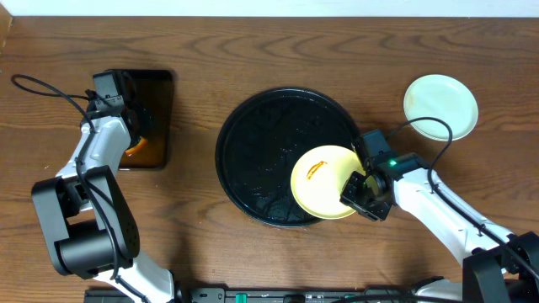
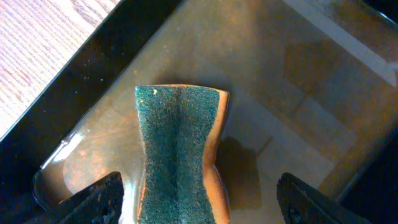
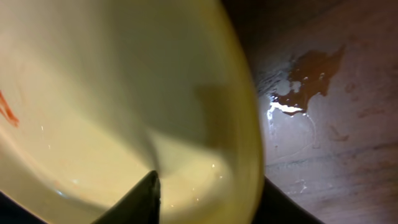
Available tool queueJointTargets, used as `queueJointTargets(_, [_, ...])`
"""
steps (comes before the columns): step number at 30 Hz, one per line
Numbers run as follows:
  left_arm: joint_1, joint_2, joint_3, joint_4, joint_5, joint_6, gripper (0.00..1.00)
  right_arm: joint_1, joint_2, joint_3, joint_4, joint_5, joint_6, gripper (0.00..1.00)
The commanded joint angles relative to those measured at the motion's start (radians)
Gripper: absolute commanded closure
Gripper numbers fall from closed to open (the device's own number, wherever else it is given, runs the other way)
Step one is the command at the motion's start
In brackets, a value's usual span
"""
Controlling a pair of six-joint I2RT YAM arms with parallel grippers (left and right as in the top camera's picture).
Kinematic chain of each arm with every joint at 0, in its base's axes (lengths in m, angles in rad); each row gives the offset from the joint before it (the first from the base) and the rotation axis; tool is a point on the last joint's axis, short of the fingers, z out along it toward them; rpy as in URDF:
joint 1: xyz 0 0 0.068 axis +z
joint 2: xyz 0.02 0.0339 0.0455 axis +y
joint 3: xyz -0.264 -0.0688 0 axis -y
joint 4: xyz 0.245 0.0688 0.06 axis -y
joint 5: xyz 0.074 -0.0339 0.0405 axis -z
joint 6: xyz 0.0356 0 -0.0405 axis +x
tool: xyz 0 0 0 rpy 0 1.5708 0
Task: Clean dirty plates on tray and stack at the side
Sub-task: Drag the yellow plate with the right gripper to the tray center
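Note:
The pale yellow plate (image 1: 324,181) with an orange sauce smear lies tilted over the front-right rim of the large round black tray (image 1: 253,126). My right gripper (image 1: 360,189) is closing on its right rim; in the right wrist view the plate (image 3: 124,93) fills the frame, with one finger inside the rim and one outside (image 3: 208,186). A pale mint-green plate (image 1: 440,105) rests on the table at the far right; I cannot tell if another lies under it. My left gripper (image 2: 199,196) is open, its fingers on either side of a green-and-orange sponge (image 2: 180,155), not touching it.
The sponge lies in the small rectangular black tray (image 1: 156,101) of brownish liquid (image 2: 292,106) at the left. A wet brown patch (image 3: 311,68) marks the wood beside the yellow plate. The round tray's floor is wet and glossy.

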Motion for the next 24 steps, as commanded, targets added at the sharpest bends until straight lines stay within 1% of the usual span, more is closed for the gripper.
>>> queueJointTargets(1, [0.003,-0.002,0.004,0.001,-0.001,-0.002,0.2,0.011,-0.006,-0.008,0.006,0.009,0.017,0.78])
queueJointTargets(2, [0.003,-0.002,0.004,0.001,-0.001,-0.002,0.2,0.011,-0.006,-0.008,0.008,0.009,0.017,0.8])
queueJointTargets(4, [0.003,-0.002,0.004,0.001,-0.001,-0.002,0.2,0.011,-0.006,-0.008,0.021,0.008,0.011,0.98])
queueJointTargets(11, [0.003,-0.002,0.004,0.001,-0.001,-0.002,0.2,0.011,-0.006,0.019,0.14,-0.02,-0.117,0.99])
queueJointTargets(13, [0.003,-0.002,0.004,0.001,-0.001,-0.002,0.2,0.011,-0.006,0.042,0.171,-0.034,-0.155,0.99])
queueJointTargets(17, [0.003,-0.002,0.004,0.001,-0.001,-0.002,0.2,0.008,0.0,0.114,0.282,-0.032,-0.228,0.99])
queueJointTargets(20, [0.003,-0.002,0.004,0.001,-0.001,-0.002,0.2,0.003,0.035,0.187,0.307,-0.03,-0.257,0.99])
queueJointTargets(24, [0.003,-0.002,0.004,0.001,-0.001,-0.002,0.2,0.004,0.133,0.288,0.306,-0.06,-0.303,0.99])
